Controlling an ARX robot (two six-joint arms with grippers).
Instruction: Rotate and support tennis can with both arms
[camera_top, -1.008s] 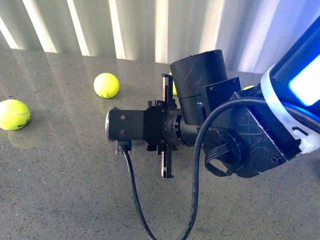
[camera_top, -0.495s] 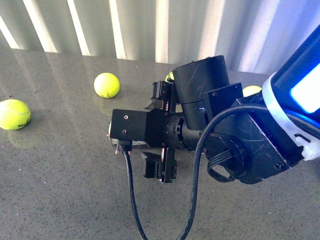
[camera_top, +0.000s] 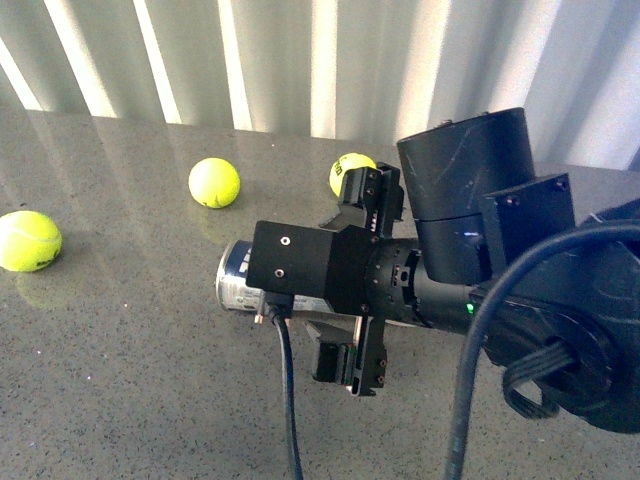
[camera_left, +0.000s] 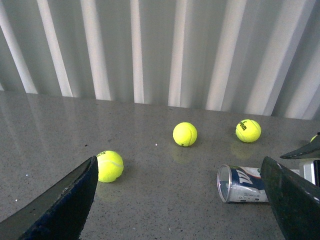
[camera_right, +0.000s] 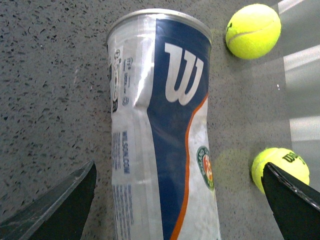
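**Clerk:** Front view, items and counts?

**Me:** Table (camera_top: 110, 380): one, grey, speckled. Tennis can (camera_top: 236, 281): one, lying on its side about mid-table, metal rim end showing, the rest hidden behind my right arm (camera_top: 520, 270). Tennis balls (camera_top: 214, 183): three, one nearer me on the left side, two toward the far edge. Right gripper (camera_top: 357, 282): one, its two fingers spread wide.

**Clerk:** Left wrist view?

**Me:** Tennis can (camera_left: 242, 176): one, on its side. Tennis balls (camera_left: 185, 134): three whole, all well apart from each other. Yellow sliver (camera_left: 315, 138): one, cut off by the frame; I cannot tell what it is. Left gripper (camera_left: 177, 210): one, fingers far apart, holding nothing, clear of the can.

**Clerk:** Right wrist view?

**Me:** Tennis can (camera_right: 160, 125): one, dented, blue-and-white label with a white "W" and an orange stripe. It lies between my two wide-spread fingers, neither of which visibly touches it. Tennis balls (camera_right: 252, 31): two, beside the can on the table.
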